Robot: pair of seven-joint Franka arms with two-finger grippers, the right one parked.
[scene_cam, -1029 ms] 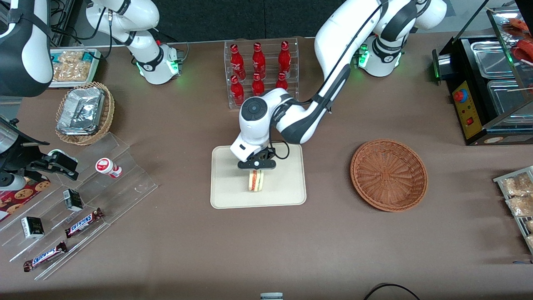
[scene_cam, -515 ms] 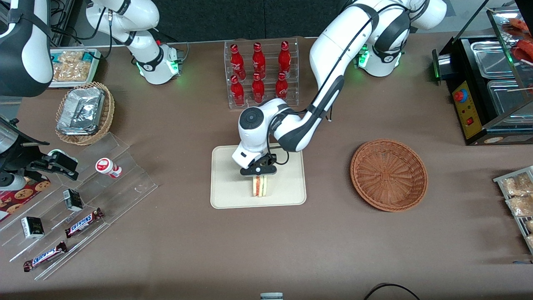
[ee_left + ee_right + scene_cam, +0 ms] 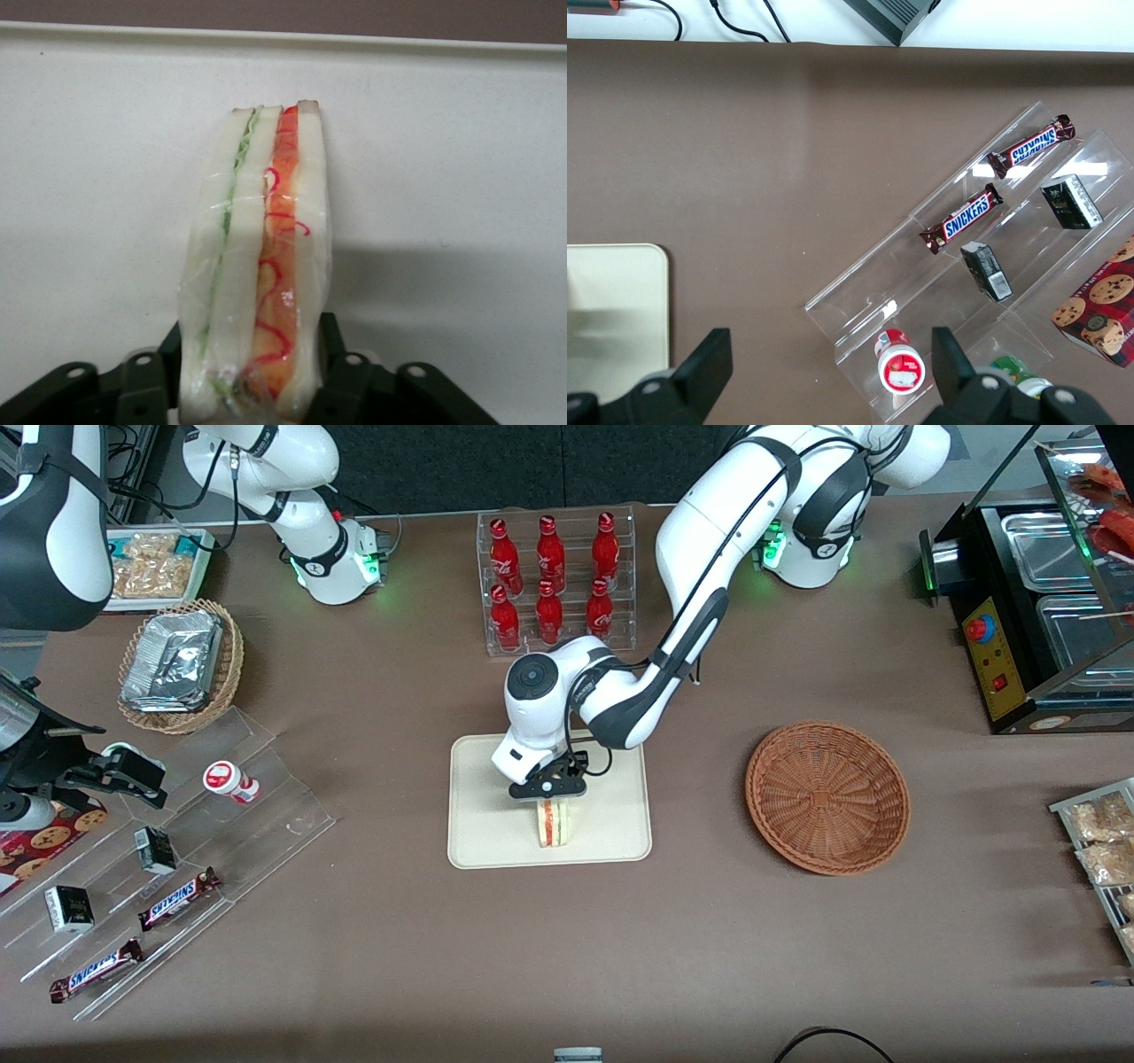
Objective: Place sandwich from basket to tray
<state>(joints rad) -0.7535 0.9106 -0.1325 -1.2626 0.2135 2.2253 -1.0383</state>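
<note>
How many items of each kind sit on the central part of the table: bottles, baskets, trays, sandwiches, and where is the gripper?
Red bottles: 6, in the clear rack
Basket: 1
Tray: 1
Sandwich: 1, on the tray
Total: 9
Gripper: over the tray, shut on the sandwich

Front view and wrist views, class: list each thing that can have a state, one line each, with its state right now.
Sandwich: wrapped, standing on edge on the tray, held by the gripper.
Gripper: over the tray, shut on the sandwich.
Tray: flat on the table, holding only the sandwich.
Basket: upright, empty.
Bottles: upright in their rack, capped.
Tan basket: holding foil trays.
</note>
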